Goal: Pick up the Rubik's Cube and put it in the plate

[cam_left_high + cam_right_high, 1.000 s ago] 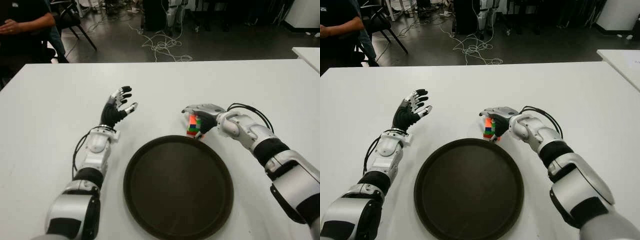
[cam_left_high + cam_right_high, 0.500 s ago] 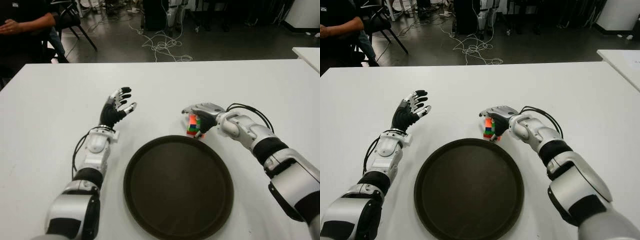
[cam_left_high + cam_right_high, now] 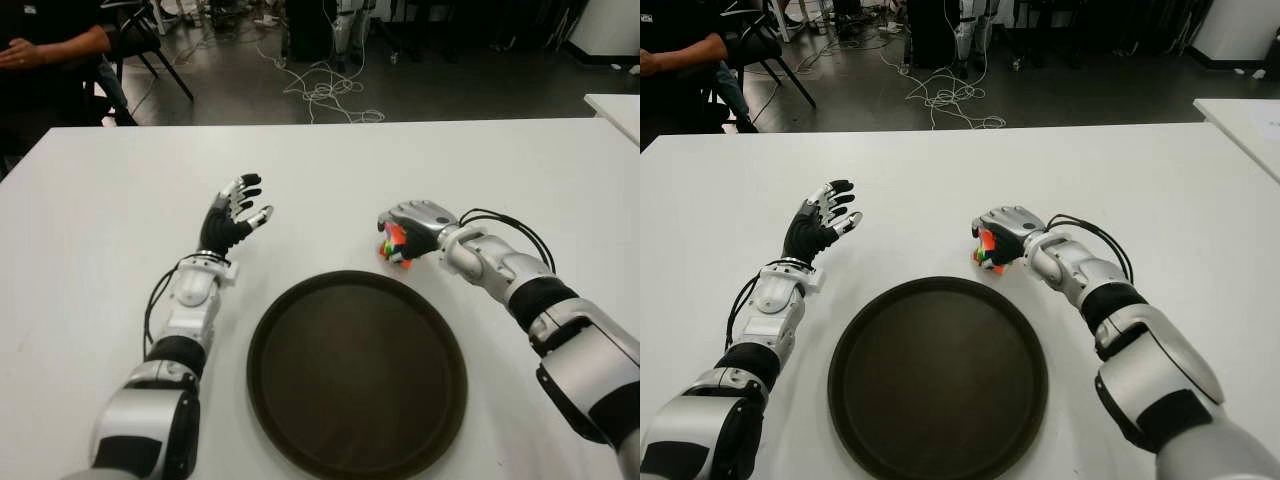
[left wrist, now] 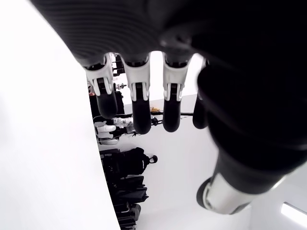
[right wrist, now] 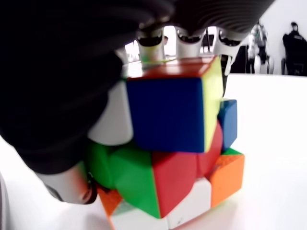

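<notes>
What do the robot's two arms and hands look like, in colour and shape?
Both arms have rounded silver-grey shells with black joints. The left hand has a black palm and white fingers with black tips. The right hand shows a grey back. Thin black cables loop near each wrist.

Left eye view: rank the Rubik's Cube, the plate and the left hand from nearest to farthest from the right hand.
1. Rubik's Cube: inside the right hand, fingers closed around it, beyond the plate's far rim.
2. Plate: just in front of that hand, toward the robot.
3. Left hand: open, off to the plate's far left.
</notes>
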Controlling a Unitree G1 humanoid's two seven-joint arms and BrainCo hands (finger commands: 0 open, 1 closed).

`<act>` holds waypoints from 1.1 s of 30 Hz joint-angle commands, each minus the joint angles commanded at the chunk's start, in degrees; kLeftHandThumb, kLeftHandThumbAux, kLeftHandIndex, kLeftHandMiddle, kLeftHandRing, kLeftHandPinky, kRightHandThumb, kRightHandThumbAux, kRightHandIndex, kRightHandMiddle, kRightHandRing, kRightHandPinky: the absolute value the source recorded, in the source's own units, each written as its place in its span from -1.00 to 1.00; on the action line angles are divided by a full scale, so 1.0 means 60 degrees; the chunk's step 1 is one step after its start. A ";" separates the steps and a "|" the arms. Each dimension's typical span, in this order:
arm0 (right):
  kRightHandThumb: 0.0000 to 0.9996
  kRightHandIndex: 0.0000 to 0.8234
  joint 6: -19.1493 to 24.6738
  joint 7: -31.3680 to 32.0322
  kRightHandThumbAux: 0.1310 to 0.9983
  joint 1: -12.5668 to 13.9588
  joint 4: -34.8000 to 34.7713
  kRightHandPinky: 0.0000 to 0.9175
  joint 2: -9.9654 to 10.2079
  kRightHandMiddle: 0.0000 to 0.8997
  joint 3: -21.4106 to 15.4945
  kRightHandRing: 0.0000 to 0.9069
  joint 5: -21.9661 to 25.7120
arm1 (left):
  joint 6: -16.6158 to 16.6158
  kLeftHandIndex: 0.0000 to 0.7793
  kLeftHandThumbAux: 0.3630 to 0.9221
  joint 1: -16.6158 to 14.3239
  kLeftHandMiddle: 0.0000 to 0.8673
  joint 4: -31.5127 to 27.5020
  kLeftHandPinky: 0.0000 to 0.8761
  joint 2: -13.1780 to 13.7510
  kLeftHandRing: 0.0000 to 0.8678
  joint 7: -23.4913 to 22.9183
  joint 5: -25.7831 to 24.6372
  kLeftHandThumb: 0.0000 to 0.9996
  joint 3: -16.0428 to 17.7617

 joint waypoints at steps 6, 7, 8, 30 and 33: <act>0.35 0.02 0.0214 -0.0109 0.41 -0.0068 0.0162 0.32 0.0075 0.32 -0.0074 0.36 0.0039 | -0.0093 -0.44 0.66 0.0003 -0.56 0.0009 -0.70 -0.0020 -0.65 -0.0003 -0.0035 -1.00 0.0029; 0.35 0.02 0.0226 -0.0124 0.40 -0.0072 0.0171 0.31 0.0078 0.31 -0.0082 0.35 0.0041 | -0.0094 -0.43 0.67 0.0003 -0.55 0.0012 -0.70 -0.0020 -0.65 -0.0002 -0.0033 -1.00 0.0028; 0.35 0.02 0.0234 -0.0134 0.40 -0.0074 0.0176 0.30 0.0081 0.30 -0.0088 0.34 0.0041 | -0.0096 -0.44 0.66 0.0002 -0.56 0.0014 -0.71 -0.0019 -0.65 -0.0001 -0.0031 -1.00 0.0027; 0.35 0.02 0.0270 -0.0823 0.40 -0.0090 0.0203 0.26 0.0031 0.29 -0.0108 0.31 -0.0012 | 0.0174 -0.50 0.61 0.0015 -0.59 -0.0074 -0.72 -0.0034 -0.67 0.0007 -0.0066 -1.00 0.0028; 0.35 0.02 0.0228 -0.0870 0.40 -0.0096 0.0146 0.27 -0.0015 0.30 -0.0108 0.32 -0.0019 | 0.0197 -0.49 0.56 0.0025 -0.60 -0.0096 -0.75 -0.0045 -0.69 -0.0004 -0.0084 -1.00 0.0035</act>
